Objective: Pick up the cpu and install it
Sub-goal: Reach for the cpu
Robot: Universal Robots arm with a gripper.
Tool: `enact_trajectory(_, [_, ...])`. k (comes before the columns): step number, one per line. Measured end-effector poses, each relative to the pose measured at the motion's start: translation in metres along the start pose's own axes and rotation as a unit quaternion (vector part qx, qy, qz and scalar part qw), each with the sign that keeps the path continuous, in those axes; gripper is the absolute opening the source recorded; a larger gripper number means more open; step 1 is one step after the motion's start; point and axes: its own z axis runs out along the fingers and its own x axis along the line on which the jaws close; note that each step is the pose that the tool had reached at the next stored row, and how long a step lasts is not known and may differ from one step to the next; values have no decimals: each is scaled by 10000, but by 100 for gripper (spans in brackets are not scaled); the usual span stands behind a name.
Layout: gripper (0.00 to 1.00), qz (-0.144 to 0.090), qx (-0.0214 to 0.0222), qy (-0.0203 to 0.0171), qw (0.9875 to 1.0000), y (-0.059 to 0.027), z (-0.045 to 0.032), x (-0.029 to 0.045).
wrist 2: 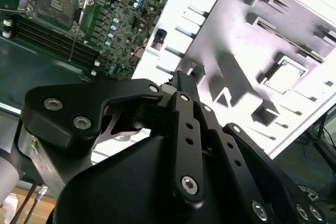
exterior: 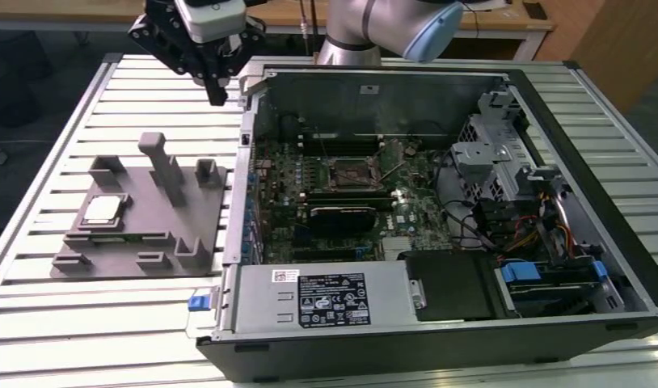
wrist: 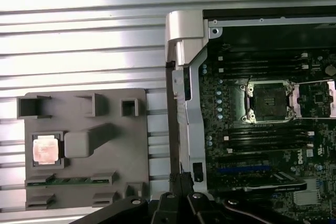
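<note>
- Hovering over the slatted table (exterior: 113, 105), the gripper (exterior: 215, 95) is seen with its fingers closed together, nothing grasped.
- The cpu (exterior: 100, 210) is seated in a recess of the grey fixture (exterior: 135, 225) (well apart from the gripper), beside the computer case (exterior: 415, 346).
- The motherboard socket (exterior: 351, 171) is shown with its frame open.

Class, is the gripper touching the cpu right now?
Apart. The exterior view shows the gripper hanging beside the case, while the cpu lies in the grey holder, a clear gap between them.

Pincer (wrist: 181, 178) base probably beyond the edge
</note>
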Motion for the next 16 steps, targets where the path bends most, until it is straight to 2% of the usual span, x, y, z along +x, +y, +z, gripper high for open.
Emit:
enact_trajectory(7, [11, 2, 0, 0, 10000, -10, -4, 132])
enact_trajectory(16, [11, 7, 0, -3, 10000, -26, -4, 336])
